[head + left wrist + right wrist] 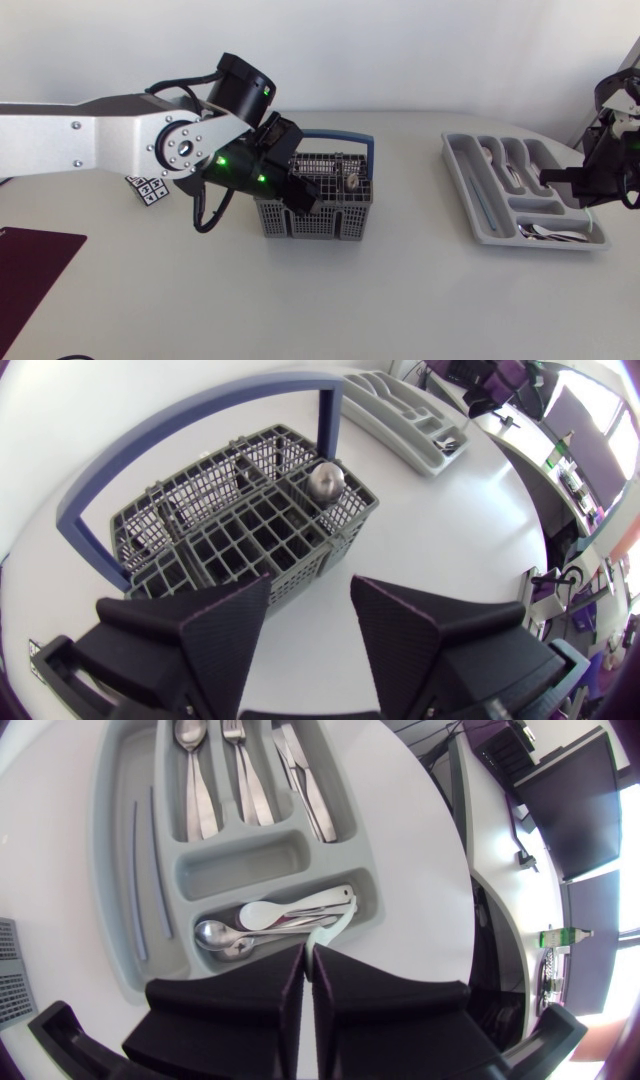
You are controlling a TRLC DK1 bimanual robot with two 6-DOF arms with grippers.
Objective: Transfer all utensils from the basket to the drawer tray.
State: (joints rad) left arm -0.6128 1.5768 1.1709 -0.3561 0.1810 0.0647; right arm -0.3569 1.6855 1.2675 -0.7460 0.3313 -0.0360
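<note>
My left gripper [310,600] hangs over the basket [250,530], its two fingers well apart with nothing between them. The basket stands about midway along the table, nearer the far edge, with its blue handle [200,420] arched over the far side. One round metal utensil head [325,480] shows in a corner compartment on the side facing the drawer tray [115,840]; I cannot make out anything in the other cells.

My right gripper [309,952] is over the tray, which lies by the table's right edge, and its fingers are pressed together. A pale curved strip [338,928] runs right up to their tips; I cannot tell whether it is nipped. In the crosswise compartment just ahead lie a white spoon [262,915] and a metal spoon [210,932]. The long compartments beyond hold a spoon [190,770], a fork [240,770] and knives [300,775].

A maroon mat [30,265] covers the table's near left corner
</note>
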